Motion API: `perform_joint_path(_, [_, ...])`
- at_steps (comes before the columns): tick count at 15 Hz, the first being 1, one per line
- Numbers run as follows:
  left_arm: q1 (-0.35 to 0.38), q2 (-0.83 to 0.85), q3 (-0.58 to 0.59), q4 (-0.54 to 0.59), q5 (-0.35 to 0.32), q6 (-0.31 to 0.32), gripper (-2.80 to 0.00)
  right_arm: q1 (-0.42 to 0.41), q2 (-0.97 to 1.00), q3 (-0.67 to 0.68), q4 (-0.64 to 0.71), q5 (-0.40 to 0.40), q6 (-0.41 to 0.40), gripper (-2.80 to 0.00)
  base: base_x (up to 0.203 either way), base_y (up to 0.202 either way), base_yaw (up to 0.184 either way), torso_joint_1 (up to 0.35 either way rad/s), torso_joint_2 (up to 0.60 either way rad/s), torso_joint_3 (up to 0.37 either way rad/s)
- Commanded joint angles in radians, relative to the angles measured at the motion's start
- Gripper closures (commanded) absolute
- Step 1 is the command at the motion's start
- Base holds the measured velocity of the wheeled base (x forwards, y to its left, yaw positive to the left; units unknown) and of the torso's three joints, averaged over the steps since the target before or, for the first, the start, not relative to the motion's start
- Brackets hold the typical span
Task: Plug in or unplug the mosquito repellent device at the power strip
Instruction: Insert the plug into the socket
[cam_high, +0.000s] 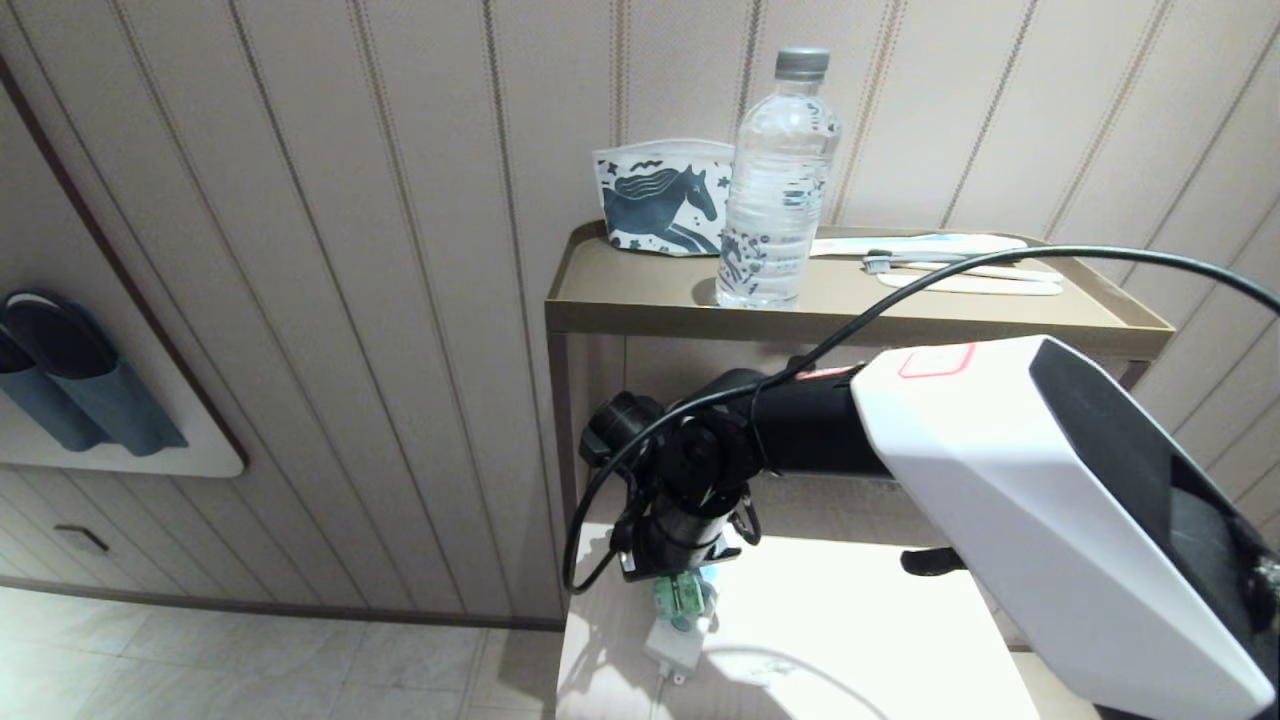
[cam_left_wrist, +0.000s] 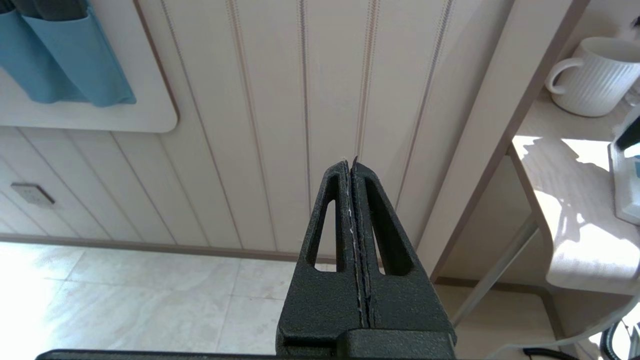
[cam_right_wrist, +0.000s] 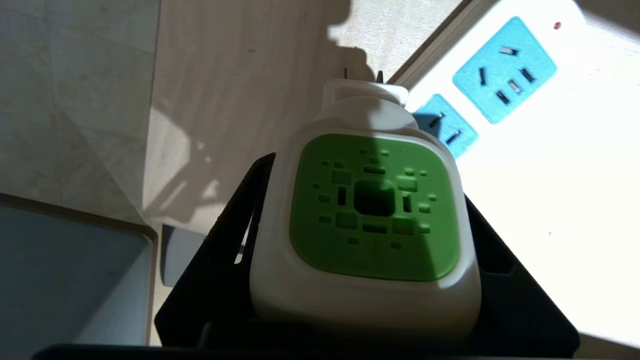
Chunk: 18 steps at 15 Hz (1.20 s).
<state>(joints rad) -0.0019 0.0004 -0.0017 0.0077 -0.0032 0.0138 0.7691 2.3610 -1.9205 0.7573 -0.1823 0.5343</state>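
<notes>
Down low at the near left corner of the white table (cam_high: 850, 620): right gripper (cam_high: 682, 590), fingers (cam_right_wrist: 220, 270) spread partway and clamped on either side of the mosquito repellent device (cam_right_wrist: 372, 220). Device held with green top facing the wrist camera, two metal prongs (cam_right_wrist: 361, 75) pointing away, clear of the sockets and poised over bare tabletop just beside the power strip (cam_right_wrist: 505, 115). Strip lying flat in bright light on the table, two light-blue socket faces (cam_right_wrist: 504, 70) visible, the nearer one partly hidden behind the device's white head. Cannot tell from the head view whether the prongs touch anything; black wrist and looping cable (cam_high: 640, 470) block most of the strip there, leaving only a small white end (cam_high: 675, 645) showing below the green device.

Above and behind, on the tan shelf (cam_high: 640, 300): clear water bottle (cam_high: 778, 180), horse-printed pouch (cam_high: 665, 198) against the panelled wall, toothbrushes (cam_high: 960, 265) lying to the right. White forearm housing (cam_high: 1010, 480) covering the right part of the table. On the wall at far left, blue slippers (cam_high: 70, 380) in a holder.

Left gripper (cam_left_wrist: 354, 165) parked out beside the table, fingertips pressed together on nothing, aimed at the panelled wall. White ribbed mug (cam_left_wrist: 592, 75) seen on the table past the shelf's leg.
</notes>
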Motion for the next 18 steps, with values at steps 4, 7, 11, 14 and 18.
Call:
perform_joint_path(4, [0.0,0.0,0.0,0.0,0.0,0.0,0.0,0.008,-0.064,-0.033,0.144,0.035,0.072,0.0,0.0,0.0,0.0,0.0,0.0,0.0])
perform_joint_path(7, [0.0,0.0,0.0,0.0,0.0,0.0,0.0,0.001,-0.109,-0.033,0.233,0.195,0.164,0.0,0.0,0.0,0.0,0.0,0.0,0.0])
perform_joint_path(11, [0.0,0.0,0.0,0.0,0.0,0.0,0.0,-0.021,-0.11,-0.035,0.312,0.295,0.202,0.0,0.0,0.0,0.0,0.0,0.0,0.0])
perform_joint_path(14, [0.0,0.0,0.0,0.0,0.0,0.0,0.0,-0.042,-0.108,-0.036,0.353,0.302,0.204,0.0,0.0,0.0,0.0,0.0,0.0,0.0])
perform_joint_path(18, [0.0,0.0,0.0,0.0,0.0,0.0,0.0,-0.066,-0.112,-0.037,0.379,0.302,0.273,0.0,0.0,0.0,0.0,0.0,0.0,0.0])
